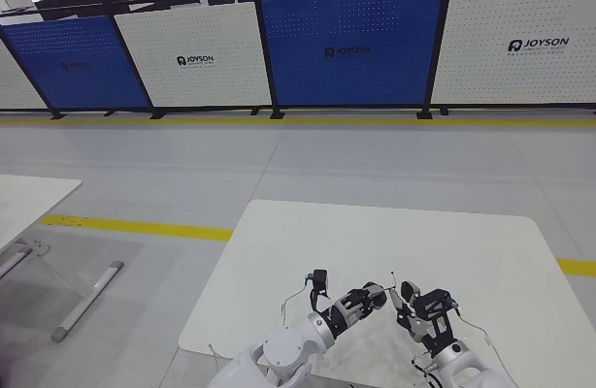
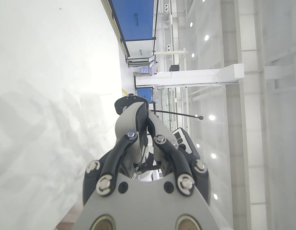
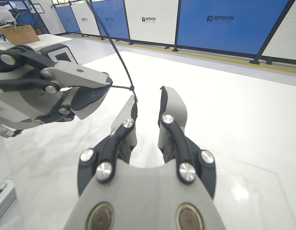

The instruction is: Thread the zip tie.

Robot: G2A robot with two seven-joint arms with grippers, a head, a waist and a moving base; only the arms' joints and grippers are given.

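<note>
**Top view:** L gripper (image 1: 373, 296) and R gripper (image 1: 411, 296) sit close together over the near part of the table (image 1: 376, 233). The zip tie (image 1: 393, 281) shows as a thin dark line rising btwn them, off the surface.

**L wrist view:** L gripper (image 2: 145, 111) is clamped on the zip tie (image 2: 176, 114). The strap leaves the pads straight and ends in a small knob in free air. My judgement: this arm is the anchor. I'd hold it fixed w/ no wrist roll, so the strap can't twist.

**R wrist view:** R gripper (image 3: 148, 94) has its jaws apart and holds nothing. A short stub of strap lies just beside the tip of one finger (image 3: 127, 116).
- L gripper (image 3: 108, 86) pinches a thin run leading to a small block (image 3: 132, 88), which I take as the threading point.
- To do the step well, I'd close R squarely on the stub near the block, then pull slowly, in line w/ the slot. A sideways pull risks slip.
- I cannot tell if the strap is fully through the block.

**Tie appearance:** black, narrow, springy-looking. The long part bows up and away from the block in one smooth curve, no kinks seen.
</note>
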